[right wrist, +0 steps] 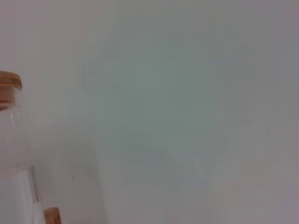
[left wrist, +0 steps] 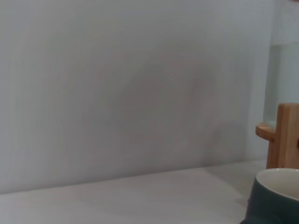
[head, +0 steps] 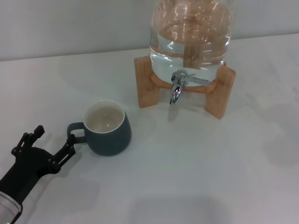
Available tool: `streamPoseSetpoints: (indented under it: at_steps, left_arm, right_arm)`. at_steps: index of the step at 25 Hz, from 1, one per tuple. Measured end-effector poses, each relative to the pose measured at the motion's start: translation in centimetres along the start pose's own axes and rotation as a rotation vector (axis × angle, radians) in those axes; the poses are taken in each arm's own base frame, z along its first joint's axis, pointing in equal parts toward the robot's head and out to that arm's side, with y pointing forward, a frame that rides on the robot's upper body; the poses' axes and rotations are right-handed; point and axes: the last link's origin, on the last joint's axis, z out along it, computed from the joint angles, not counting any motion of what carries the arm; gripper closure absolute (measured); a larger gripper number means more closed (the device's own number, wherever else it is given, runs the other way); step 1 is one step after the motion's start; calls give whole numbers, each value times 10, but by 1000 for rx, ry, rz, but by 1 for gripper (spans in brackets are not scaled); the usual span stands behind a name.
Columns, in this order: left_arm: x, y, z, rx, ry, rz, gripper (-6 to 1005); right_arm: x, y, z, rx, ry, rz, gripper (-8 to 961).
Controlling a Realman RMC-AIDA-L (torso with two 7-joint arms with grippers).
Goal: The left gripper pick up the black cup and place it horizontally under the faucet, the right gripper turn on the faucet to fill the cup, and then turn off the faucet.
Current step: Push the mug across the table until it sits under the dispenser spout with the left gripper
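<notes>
The left gripper [head: 53, 142] sits low over the white table [head: 196, 158], nearest the robot and on the handle side of the dark blue-grey cup [head: 107, 128]. Its two black fingers [head: 65, 151] are spread apart and hold nothing. One fingertip reaches right up beside the cup's loop handle [head: 74, 131], though whether it actually touches the handle cannot be told from the head view; the other finger stands well clear of the cup, farther out on that same side.

The dark blue-grey cup stands upright on the table with its cream-white inside facing up and its handle turned toward the left gripper. It is not under the faucet [head: 178, 88]; it rests on the near side of the jar's wooden stand [head: 148, 81], off toward the left gripper's side, apart from the stand's nearest leg.

Beyond the cup, the faucet juts out from the base of the glass jar [head: 190, 37], its spout pointing down between the two legs of the wooden stand and its thin lever reaching sideways, away from the cup. The jar holds clear water.

In the left wrist view the cup's rim [left wrist: 280, 179] shows in front of a wooden leg [left wrist: 287, 135] of the stand (only a corner of each is visible).

The right gripper appears in no view.
</notes>
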Motion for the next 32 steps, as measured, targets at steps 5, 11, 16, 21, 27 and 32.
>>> streamPoseSetpoints:
  at_steps: [5,11,16,21,27,32]
  left_arm:
    - [1,-1,2,0,-2,4,111]
    - [3,-2,4,2,7,11,111]
    - [7,-3,8,-4,17,16,112]
    - [10,-3,11,-9,24,19,112]
    - [7,-3,9,-4,11,18,112]
    - [5,-6,8,17,7,4,112]
  right_arm:
    - [0,0,0,1,0,0,104]
    - [1,0,0,1,0,2,104]
    - [0,0,0,1,0,3,104]
    - [1,0,0,1,0,2,104]
    - [0,-1,-2,8,-4,3,104]
    - [-1,-1,-2,6,-7,3,104]
